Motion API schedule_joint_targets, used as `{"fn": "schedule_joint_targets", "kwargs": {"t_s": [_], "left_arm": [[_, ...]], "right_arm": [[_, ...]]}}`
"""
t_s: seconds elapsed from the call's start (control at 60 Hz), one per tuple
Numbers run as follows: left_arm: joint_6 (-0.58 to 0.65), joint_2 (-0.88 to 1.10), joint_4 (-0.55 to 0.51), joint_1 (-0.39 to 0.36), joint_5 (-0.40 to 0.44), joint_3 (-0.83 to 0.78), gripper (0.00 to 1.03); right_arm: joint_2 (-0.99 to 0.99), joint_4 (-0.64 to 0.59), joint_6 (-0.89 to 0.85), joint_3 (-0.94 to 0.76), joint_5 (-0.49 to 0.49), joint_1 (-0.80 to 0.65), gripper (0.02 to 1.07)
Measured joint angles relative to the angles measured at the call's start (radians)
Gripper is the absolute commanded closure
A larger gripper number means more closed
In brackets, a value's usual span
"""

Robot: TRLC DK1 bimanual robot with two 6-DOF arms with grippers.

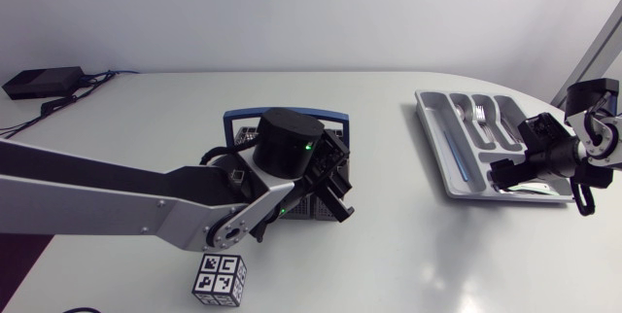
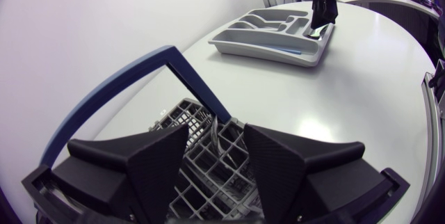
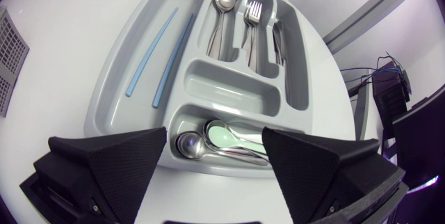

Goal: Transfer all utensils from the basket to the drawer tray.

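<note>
Two grippers are at work at opposite ends of the job. Seen from above, the basket (image 1: 282,119) sits mid-table with the tray (image 1: 442,148) well apart at its three o'clock. The left gripper (image 2: 217,137) hangs just over the basket's grid with its fingers about half open and nothing pinched. Whether any cutlery is left in the cells below is hard to tell. The right gripper (image 3: 214,140) hovers over the tray's end compartment, spread wide and empty, above the spoons (image 3: 229,144) lying there. At twelve o'clock of them, past an empty pocket, lie a fork (image 3: 252,15) and other cutlery, and blue sticks (image 3: 149,53) lie at about ten. This looks like a drop-off just finished on the right and a fresh pick starting on the left. Next, the left gripper would need to go straight down into a cell, clear of the blue handle (image 2: 149,60), and close on whatever stands there.
</note>
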Motion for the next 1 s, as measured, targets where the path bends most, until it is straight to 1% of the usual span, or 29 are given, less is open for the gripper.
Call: {"fn": "schedule_joint_targets", "kwargs": {"t_s": [0.1, 0.117, 0.15, 0.233, 0.333, 0.467, 0.517, 0.667, 0.7, 0.75, 0.867, 0.917, 1.0], "left_arm": [[0.000, 0.009, 0.009, 0.001, 0.000, 0.014, 0.62], [0.000, 0.011, 0.010, 0.002, 0.000, 0.016, 0.65], [0.000, 0.015, 0.011, 0.002, 0.000, 0.021, 0.67], [0.000, 0.019, 0.014, 0.004, -0.001, 0.024, 0.68], [0.000, 0.020, 0.014, 0.005, -0.002, 0.024, 0.75], [0.000, 0.020, 0.014, 0.005, -0.005, 0.024, 0.75], [0.000, 0.020, 0.014, 0.005, -0.008, 0.024, 0.79], [0.000, 0.020, 0.014, 0.005, -0.016, 0.024, 0.80], [0.000, 0.020, 0.014, 0.005, -0.018, 0.024, 0.83], [0.000, 0.021, 0.015, 0.005, -0.019, 0.023, 0.84], [0.000, 0.026, 0.014, 0.004, -0.019, 0.023, 0.92], [0.000, 0.028, 0.014, 0.004, -0.020, 0.023, 0.93], [0.001, 0.029, 0.014, 0.003, -0.023, 0.023, 0.99]], "right_arm": [[0.000, 0.000, 0.000, 0.000, -0.003, 0.000, 0.08], [0.000, 0.000, 0.000, 0.000, -0.004, 0.000, 0.08], [0.000, 0.000, 0.000, 0.000, -0.005, 0.000, 0.08], [0.000, 0.000, 0.000, -0.001, -0.006, 0.000, 0.08], [0.000, 0.000, 0.000, -0.002, -0.006, 0.000, 0.08], [0.000, 0.000, 0.000, -0.002, -0.006, 0.000, 0.08], [0.000, 0.000, 0.000, -0.002, -0.006, 0.000, 0.08], [-0.005, 0.000, 0.000, -0.002, -0.006, 0.000, 0.08], [-0.006, 0.000, 0.000, -0.002, -0.006, 0.000, 0.08], [-0.009, 0.000, 0.000, -0.002, -0.006, 0.000, 0.08], [-0.016, 0.000, 0.000, -0.002, -0.006, 0.001, 0.08], [-0.016, 0.000, 0.000, -0.003, -0.006, 0.001, 0.08], [-0.018, -0.002, 0.000, -0.004, -0.006, 0.001, 0.08]]}}
